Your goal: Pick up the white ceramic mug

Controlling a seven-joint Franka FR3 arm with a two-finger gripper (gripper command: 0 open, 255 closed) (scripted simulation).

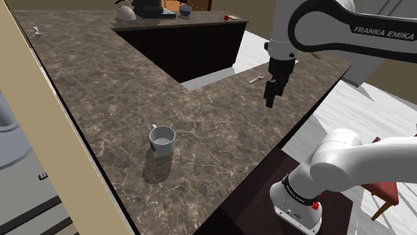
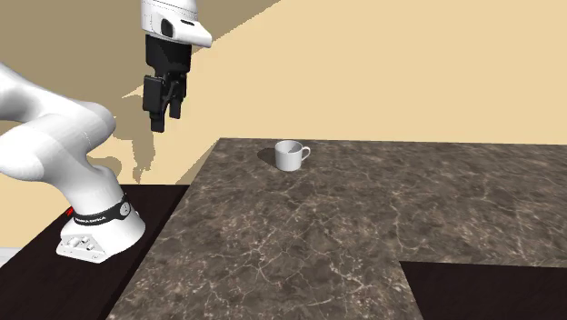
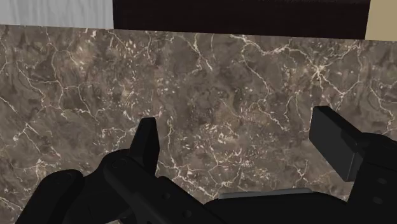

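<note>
Standing upright on the brown marbled table (image 1: 100,87), the white mug (image 1: 162,139) has its mouth up and its handle turned away from the arm. Bare stone lies all round the mug.

On one side of the mug the table's edge runs close by, along a tan wall (image 2: 409,73). On the other side the slab stretches wide to the edge where the dark stand (image 1: 257,200) sits. Beyond the mug a deep notch (image 1: 187,47) with dark fronts cuts into the table, so the slab bends into an L there.

Well apart from the mug, on the stand's side, the black pincer (image 1: 270,100) hangs high above the table, pointing down, close to that outer edge. Its fingers are spread wide apart, released, and the wrist view has plain marbled stone under them. From the mug across to the pincer the table is open stone.

Far past the notch from the mug, a kettle (image 1: 124,11) and a small bowl (image 1: 185,9) sit at the table's far end. A small pale object (image 1: 254,80) lies well away from the mug, under the arm by the notch's corner.
</note>
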